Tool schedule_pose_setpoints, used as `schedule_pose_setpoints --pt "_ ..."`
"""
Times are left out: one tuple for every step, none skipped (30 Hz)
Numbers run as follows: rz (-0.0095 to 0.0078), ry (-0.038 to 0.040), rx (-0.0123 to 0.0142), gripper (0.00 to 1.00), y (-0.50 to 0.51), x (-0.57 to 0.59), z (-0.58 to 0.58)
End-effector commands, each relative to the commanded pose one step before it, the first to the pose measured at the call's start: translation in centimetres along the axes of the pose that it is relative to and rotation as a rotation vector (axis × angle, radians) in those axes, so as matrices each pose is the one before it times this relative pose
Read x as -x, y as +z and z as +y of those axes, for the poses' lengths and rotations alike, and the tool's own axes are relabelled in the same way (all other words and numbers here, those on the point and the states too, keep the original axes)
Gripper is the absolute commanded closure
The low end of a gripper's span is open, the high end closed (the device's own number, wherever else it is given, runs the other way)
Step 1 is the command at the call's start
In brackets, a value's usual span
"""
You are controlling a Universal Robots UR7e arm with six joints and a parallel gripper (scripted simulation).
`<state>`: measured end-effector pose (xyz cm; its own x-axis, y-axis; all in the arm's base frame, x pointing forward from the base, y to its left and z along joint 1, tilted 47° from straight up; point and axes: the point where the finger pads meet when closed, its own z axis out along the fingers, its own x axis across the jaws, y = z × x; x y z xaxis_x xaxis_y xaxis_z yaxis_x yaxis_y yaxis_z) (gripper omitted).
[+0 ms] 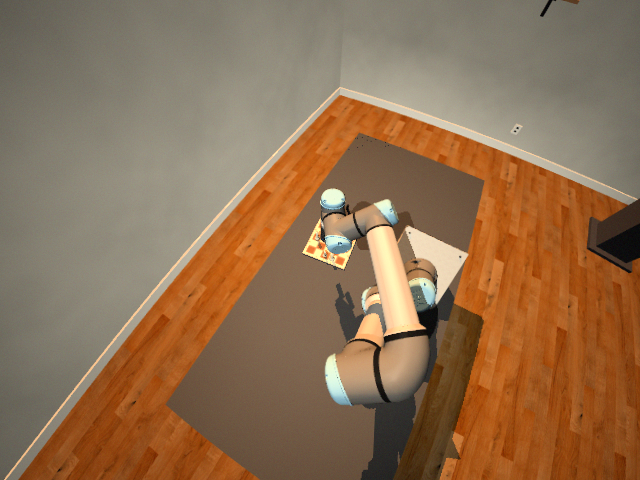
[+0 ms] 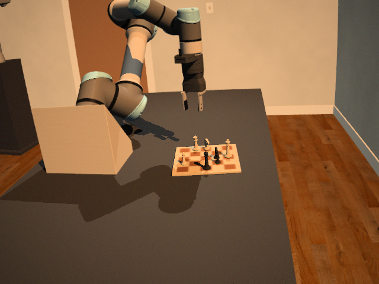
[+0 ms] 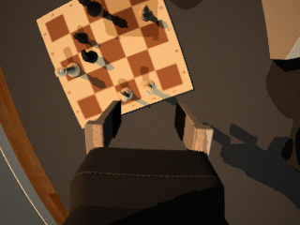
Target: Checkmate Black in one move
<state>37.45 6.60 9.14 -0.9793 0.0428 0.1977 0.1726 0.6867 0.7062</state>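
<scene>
A big dark table (image 2: pixel 153 244) lies far below the claw. A tan box (image 2: pixel 76 140) sits on it, down and off to one side of the claw. Behind the claw is a cream wall (image 2: pixel 260 45) with a small white switch (image 2: pixel 209 7). A wood floor (image 2: pixel 330 183) runs beside the table.

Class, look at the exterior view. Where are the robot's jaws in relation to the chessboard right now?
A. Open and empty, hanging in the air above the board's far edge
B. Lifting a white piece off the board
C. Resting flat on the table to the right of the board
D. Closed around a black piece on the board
A: the gripper hangs well above the chessboard, jaws spread with nothing between them, and every piece stands on the board.
</scene>
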Motion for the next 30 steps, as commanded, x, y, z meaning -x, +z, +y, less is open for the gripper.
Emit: schedule_pose_setpoints --pt "-0.00160 -0.00027 0.00079 0.00 -0.044 0.039 -0.010" --pt "0.00000 0.00000 0.00000 0.00 0.000 0.000 0.000" --pt "0.00000 0.00000 0.00000 0.00 0.000 0.000 0.000" --pt "0.00000 0.00000 0.00000 0.00 0.000 0.000 0.000" --pt "0.00000 0.00005 0.00000 0.00 0.000 0.000 0.000" --pt "0.00000 0.00035 0.00000 0.00 0.001 0.000 -0.001" --pt "0.00000 0.00091 0.00000 0.00 0.002 -0.001 -0.002" --pt "0.00000 0.00172 -0.00001 0.00 0.004 -0.001 -0.003" --pt "0.00001 0.00276 -0.00001 0.00 0.006 -0.002 -0.005" --pt "0.00001 0.00398 -0.00002 0.00 0.008 -0.003 -0.007" --pt "0.00001 0.00538 -0.00002 0.00 0.011 -0.003 -0.010" --pt "0.00002 0.00692 -0.00003 0.00 0.014 -0.004 -0.012" --pt "0.00002 0.00859 -0.00004 0.00 0.018 -0.005 -0.015" --pt "0.00003 0.01037 -0.00005 0.00 0.021 -0.006 -0.018" --pt "0.00003 0.01223 -0.00006 0.00 0.025 -0.007 -0.021" --pt "0.00003 0.01415 -0.00007 0.00 0.029 -0.008 -0.024" --pt "0.00004 0.01612 -0.00008 0.00 0.033 -0.009 -0.027" --pt "0.00004 0.01812 -0.00008 0.00 0.037 -0.010 -0.030" --pt "0.00000 0.00000 0.00000 0.00 0.000 0.000 0.000" --pt "0.00000 0.00000 0.00000 0.00 0.000 0.000 0.000" --pt "0.00004 0.02013 -0.00010 0.00 0.042 -0.010 -0.032" --pt "0.00004 0.02213 -0.00011 0.00 0.046 -0.011 -0.035" --pt "0.00004 0.02412 -0.00012 0.00 0.050 -0.011 -0.036" --pt "0.00005 0.02606 -0.00013 0.00 0.054 -0.011 -0.038" --pt "0.00005 0.02796 -0.00014 0.00 0.059 -0.011 -0.039" --pt "0.00004 0.02980 -0.00015 0.00 0.063 -0.011 -0.040" --pt "0.00004 0.03156 -0.00016 0.00 0.067 -0.010 -0.040" --pt "0.00004 0.03324 -0.00017 0.00 0.070 -0.010 -0.040" --pt "0.00003 0.03482 -0.00017 0.00 0.074 -0.009 -0.039" --pt "0.00003 0.03629 -0.00018 0.00 0.077 -0.008 -0.038"
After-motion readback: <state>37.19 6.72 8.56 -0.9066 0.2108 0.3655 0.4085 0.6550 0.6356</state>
